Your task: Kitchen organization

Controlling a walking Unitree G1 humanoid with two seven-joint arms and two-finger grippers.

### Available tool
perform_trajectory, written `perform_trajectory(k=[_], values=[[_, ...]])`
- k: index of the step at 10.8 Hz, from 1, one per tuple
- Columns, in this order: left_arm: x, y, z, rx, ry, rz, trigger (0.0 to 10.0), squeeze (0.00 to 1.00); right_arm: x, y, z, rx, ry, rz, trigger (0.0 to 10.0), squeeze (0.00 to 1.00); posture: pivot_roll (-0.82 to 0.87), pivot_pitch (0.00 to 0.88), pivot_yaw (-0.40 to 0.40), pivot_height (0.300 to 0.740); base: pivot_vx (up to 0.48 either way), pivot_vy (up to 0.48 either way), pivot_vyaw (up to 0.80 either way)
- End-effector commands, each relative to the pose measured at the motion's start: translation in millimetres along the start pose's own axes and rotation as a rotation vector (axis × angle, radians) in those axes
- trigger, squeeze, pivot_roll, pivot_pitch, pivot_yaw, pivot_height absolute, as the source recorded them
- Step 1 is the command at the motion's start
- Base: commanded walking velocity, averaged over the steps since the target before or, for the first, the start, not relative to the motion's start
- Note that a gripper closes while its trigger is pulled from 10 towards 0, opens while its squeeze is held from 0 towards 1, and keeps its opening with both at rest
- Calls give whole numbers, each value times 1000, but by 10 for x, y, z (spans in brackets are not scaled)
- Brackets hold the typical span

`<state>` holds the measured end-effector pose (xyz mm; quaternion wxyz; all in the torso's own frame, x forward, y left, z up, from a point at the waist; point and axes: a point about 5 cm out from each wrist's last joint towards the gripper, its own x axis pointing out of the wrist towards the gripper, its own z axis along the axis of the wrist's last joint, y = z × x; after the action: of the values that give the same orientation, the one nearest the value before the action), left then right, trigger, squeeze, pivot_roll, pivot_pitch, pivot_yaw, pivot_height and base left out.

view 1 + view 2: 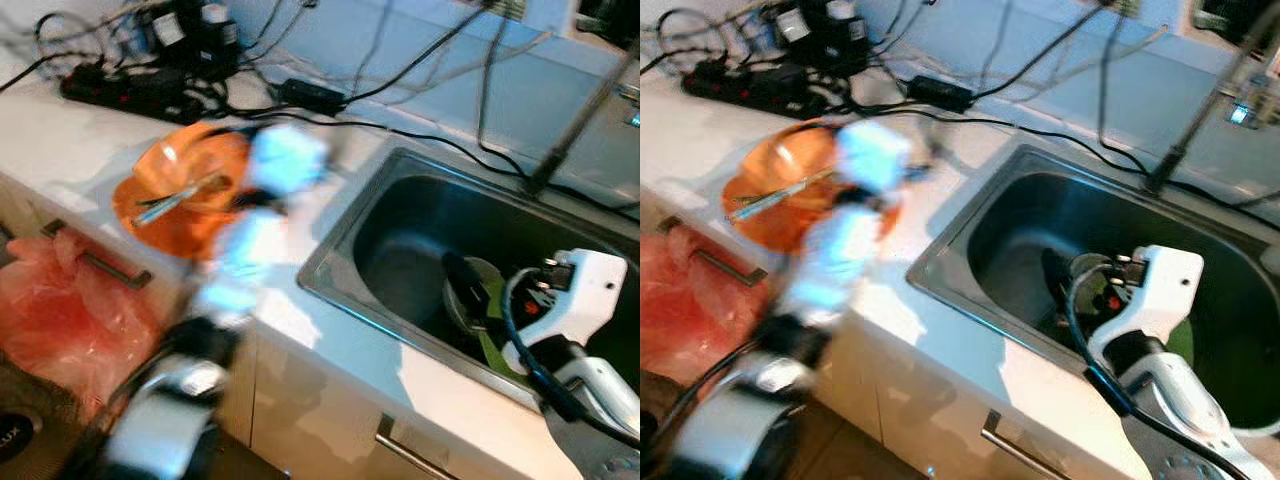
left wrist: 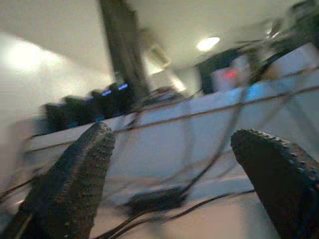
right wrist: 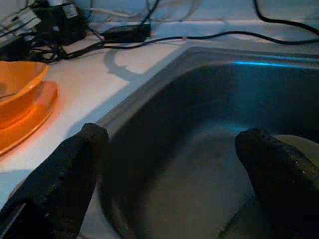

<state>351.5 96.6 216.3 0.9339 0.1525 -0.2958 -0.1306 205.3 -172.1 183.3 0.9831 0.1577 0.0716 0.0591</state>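
Bright counter (image 1: 60, 150), dim sink (image 1: 420, 230), left arm (image 1: 240, 250) motion-blurred

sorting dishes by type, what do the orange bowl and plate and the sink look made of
The orange bowl and the orange plate under it look like glossy translucent plastic: light glows through the rims, though tinted glass cannot be ruled out. The sink looks like brushed stainless steel: grey metal with a soft sheen and bluish reflections.

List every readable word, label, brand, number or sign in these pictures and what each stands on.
"UX": end of a longer word on the dark object at the lower left corner of the left eye view; the rest is cut off.
White labels on the black adapters behind the orange bowl: too blurred to read.
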Motion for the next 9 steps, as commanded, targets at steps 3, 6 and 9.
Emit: perform_trajectory(k=[3, 6, 9], values=[[-275, 119, 3, 114, -17, -51, 10000, 1000, 130, 13, 24, -44, -11, 37, 10000, 0, 213, 5, -186, 740, 0, 0, 0], [-311, 231, 180, 200, -91, -47, 10000, 1000, 221, 31, -26, -46, -8, 57, 10000, 0, 247, 11, -193, 740, 0, 0, 0], [-594, 320, 122, 246, -35, -89, 10000, 0, 311, 21, -42, -58, 10, 82, 10000, 0, 281, 30, -231, 740, 0, 0, 0]])
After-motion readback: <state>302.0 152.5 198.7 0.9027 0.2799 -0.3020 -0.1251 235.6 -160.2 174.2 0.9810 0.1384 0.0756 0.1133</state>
